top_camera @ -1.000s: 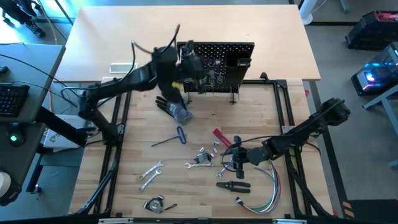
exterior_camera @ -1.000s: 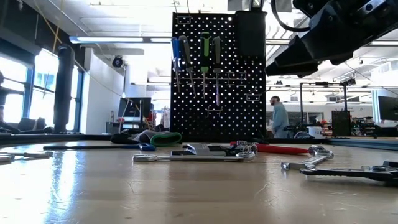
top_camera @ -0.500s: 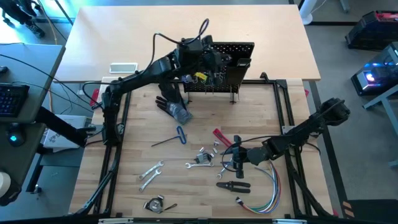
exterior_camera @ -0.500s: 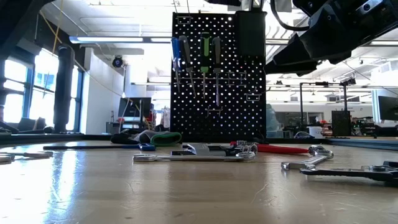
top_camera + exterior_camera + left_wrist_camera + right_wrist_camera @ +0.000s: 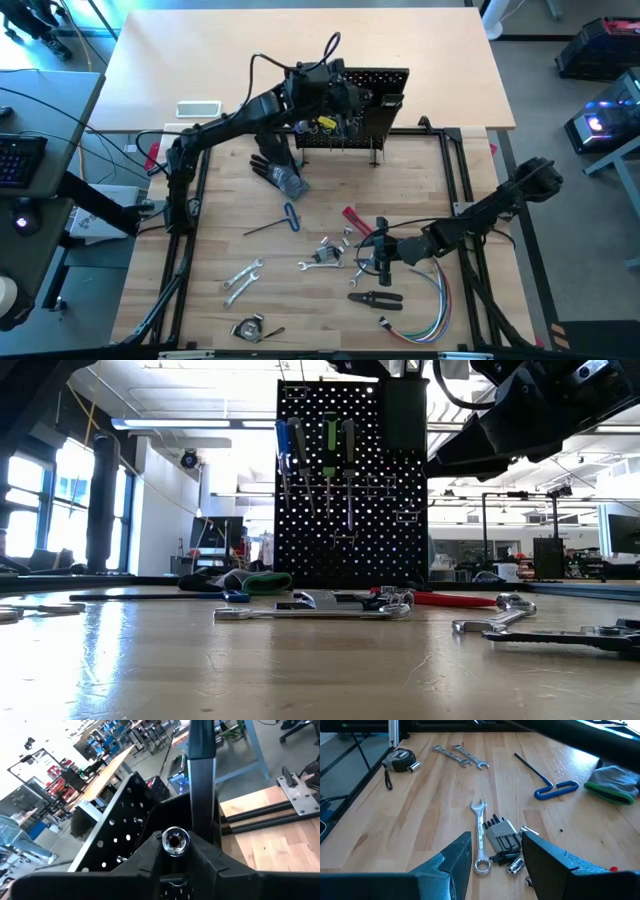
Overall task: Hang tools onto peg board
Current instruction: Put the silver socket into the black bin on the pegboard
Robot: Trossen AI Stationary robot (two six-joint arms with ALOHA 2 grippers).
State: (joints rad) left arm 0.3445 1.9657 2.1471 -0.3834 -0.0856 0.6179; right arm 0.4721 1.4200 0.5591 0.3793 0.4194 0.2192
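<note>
Pegboard [image 5: 360,95] stands at my surface's far edge; my left tool [image 5: 335,100] is against it, grip unclear. Right tool [image 5: 378,252] gapes empty over wrenches [image 5: 480,837]. Nudging could topple it.

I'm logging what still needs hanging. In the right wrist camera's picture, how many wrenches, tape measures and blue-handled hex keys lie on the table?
wrenches: 3
tape measure: 1
blue-handled hex key: 1
Total: 5
</note>
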